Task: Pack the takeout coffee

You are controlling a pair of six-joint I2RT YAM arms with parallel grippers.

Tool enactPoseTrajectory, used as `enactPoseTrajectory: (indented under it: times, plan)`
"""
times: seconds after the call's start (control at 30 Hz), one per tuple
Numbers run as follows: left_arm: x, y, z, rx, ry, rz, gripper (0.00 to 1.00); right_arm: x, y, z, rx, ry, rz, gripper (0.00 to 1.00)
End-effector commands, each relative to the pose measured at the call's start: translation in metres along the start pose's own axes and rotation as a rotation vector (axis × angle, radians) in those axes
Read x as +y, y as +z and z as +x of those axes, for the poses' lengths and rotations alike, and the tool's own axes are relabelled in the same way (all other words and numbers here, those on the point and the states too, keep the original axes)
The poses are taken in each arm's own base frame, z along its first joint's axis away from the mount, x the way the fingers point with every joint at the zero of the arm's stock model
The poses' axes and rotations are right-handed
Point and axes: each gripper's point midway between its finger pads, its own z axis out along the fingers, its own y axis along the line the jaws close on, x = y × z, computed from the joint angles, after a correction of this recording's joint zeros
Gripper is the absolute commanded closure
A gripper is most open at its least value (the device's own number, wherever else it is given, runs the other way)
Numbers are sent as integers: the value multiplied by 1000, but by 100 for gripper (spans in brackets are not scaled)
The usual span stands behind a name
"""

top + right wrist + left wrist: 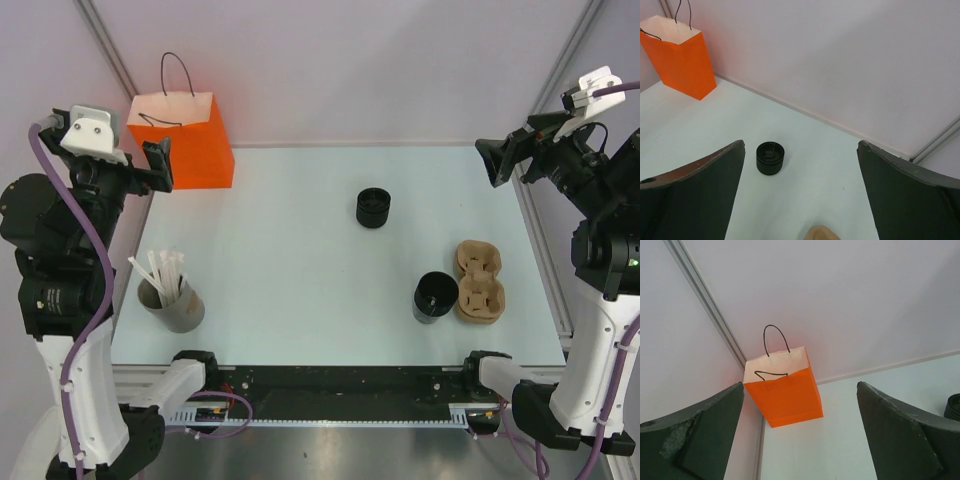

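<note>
The small ridged black thing is a stack of cup lids. It stands upright on the pale table, right of centre toward the back, and shows between my right fingers' view as well (770,158). An orange paper bag (183,138) with black handles stands open at the back left corner (785,392) (680,57). My left gripper (160,165) hangs open above the table's left edge, well short of the bag, nothing between its fingers (800,440). My right gripper (497,160) is open and empty at the back right, well away from the lids.
A black cup (435,296) with a smooth rim stands open near the front right. A brown cardboard cup carrier (479,282) lies just right of it. A grey cup of white straws (172,297) sits at the front left. White walls close the back and sides.
</note>
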Motion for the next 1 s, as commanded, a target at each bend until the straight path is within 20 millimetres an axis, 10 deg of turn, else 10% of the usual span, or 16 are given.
enactPoseTrajectory:
  times: [0.0, 0.6, 0.97]
  plan:
    - [1, 2, -3, -16, -24, -11, 0, 5, -3, -17, -53, -5, -17, 0]
    - [-6, 5, -1, -15, -28, 29, 0, 11, 0, -6, -22, -111, -84, 0]
    - [-25, 6, 26, 47, 3, 125, 0, -29, -3, 114, 361, -429, -19, 0]
